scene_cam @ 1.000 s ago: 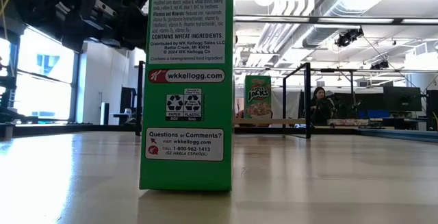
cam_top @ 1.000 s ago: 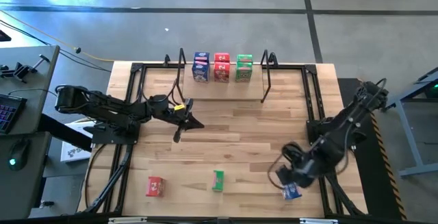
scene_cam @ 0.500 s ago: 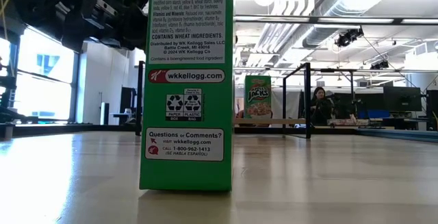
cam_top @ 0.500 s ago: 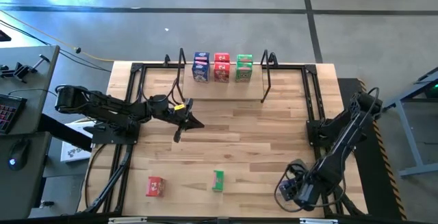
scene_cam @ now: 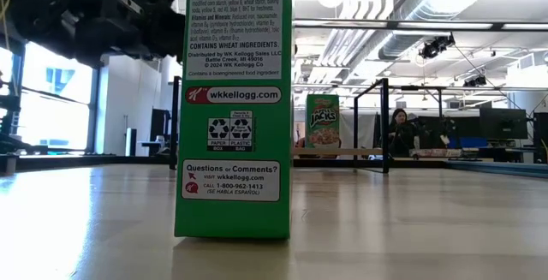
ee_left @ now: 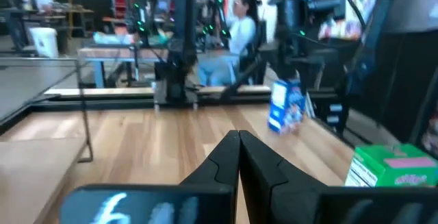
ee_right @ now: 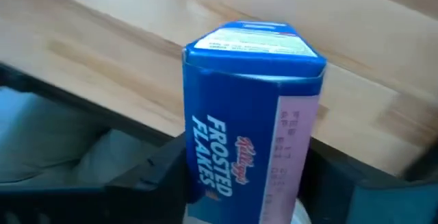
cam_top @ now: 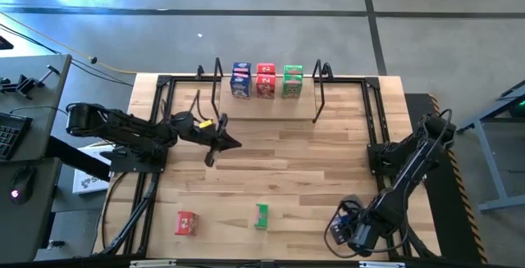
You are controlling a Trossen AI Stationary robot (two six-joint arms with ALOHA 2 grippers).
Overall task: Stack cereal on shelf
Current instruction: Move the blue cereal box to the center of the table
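The shelf (cam_top: 267,108) stands at the far middle of the table, with blue (cam_top: 240,81), red (cam_top: 265,80) and green (cam_top: 292,80) cereal boxes in a row on it. A red box (cam_top: 186,223) and a green box (cam_top: 261,215) sit on the table near its front edge. My right gripper (cam_top: 349,231) points down at the near right, closing on a blue cereal box (ee_right: 250,121), which the gripper hides in the high view. My left gripper (ee_left: 239,136) hovers shut and empty over the table's left middle (cam_top: 230,141). My right gripper has the blue box between its two fingers, one finger (ee_right: 161,176) on each side of it. The narrow side with pink print (ee_right: 294,162) faces the wrist camera, between the fingers. The fingers come steeply from above. The box stands slightly tilted, its bottom (ee_left: 279,128) on the table.
Black frame rails (cam_top: 160,129) run along the table's left and right sides, and the shelf's wire supports (cam_top: 318,96) rise at its ends. The low view has the green box (scene_cam: 233,100) close in front. A person (scene_cam: 398,130) sits in the room far beyond the table.
My right gripper has gone down and toward the table's near edge, onto the blue box, which it now covers in the high view. The boxes on the table and on the shelf have stayed where they were.
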